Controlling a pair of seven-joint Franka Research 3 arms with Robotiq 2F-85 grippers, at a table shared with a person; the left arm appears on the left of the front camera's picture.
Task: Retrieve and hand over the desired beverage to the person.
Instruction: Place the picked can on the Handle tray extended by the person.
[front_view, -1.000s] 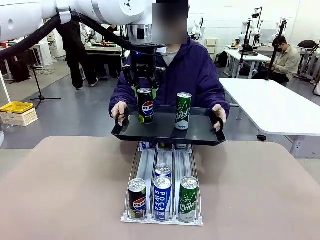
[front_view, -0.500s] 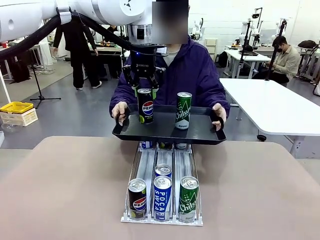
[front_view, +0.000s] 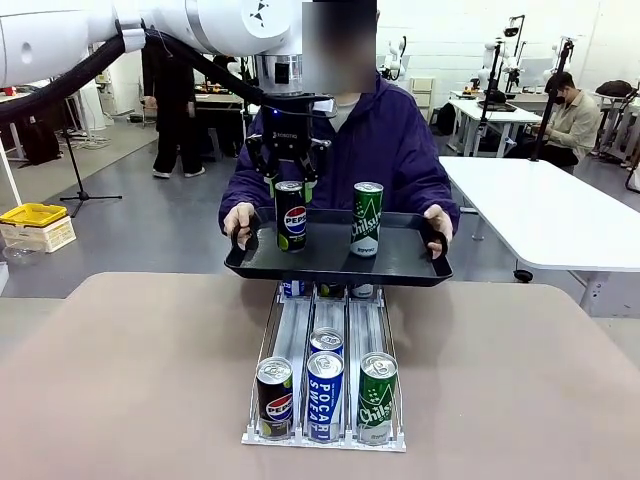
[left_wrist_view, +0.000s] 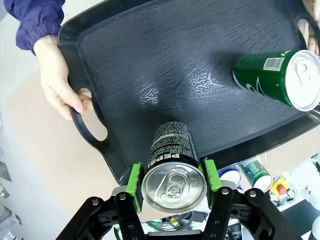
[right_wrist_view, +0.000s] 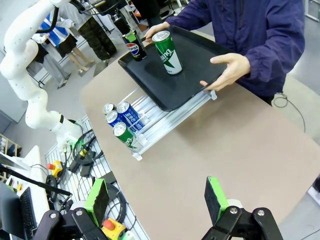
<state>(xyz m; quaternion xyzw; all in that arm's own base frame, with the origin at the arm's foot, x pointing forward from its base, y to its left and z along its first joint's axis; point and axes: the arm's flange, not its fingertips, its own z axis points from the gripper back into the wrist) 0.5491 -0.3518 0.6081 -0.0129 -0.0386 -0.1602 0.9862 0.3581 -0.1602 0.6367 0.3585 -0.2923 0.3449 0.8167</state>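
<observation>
My left gripper (front_view: 290, 178) is shut on the top of a black Pepsi can (front_view: 291, 215), held upright at the left of a black tray (front_view: 330, 265). In the left wrist view the green pads (left_wrist_view: 134, 181) clamp the Pepsi can (left_wrist_view: 172, 172) just under its rim, over the tray (left_wrist_view: 175, 75). Whether the can's base touches the tray floor I cannot tell. The person (front_view: 390, 150) in a dark purple jacket holds the tray by both handles. My right gripper (right_wrist_view: 157, 197) hangs open over the brown table with nothing in it.
A green can (front_view: 366, 220) stands on the tray's right half. Under the tray's near edge a white can rack (front_view: 330, 435) holds a Pepsi, two blue cans and a green can in its lanes. A white table (front_view: 560, 215) stands at the right.
The Pepsi can and my left gripper have sunk a little toward the tray. A figure in black has walked right in the background. The tray has stayed put.
</observation>
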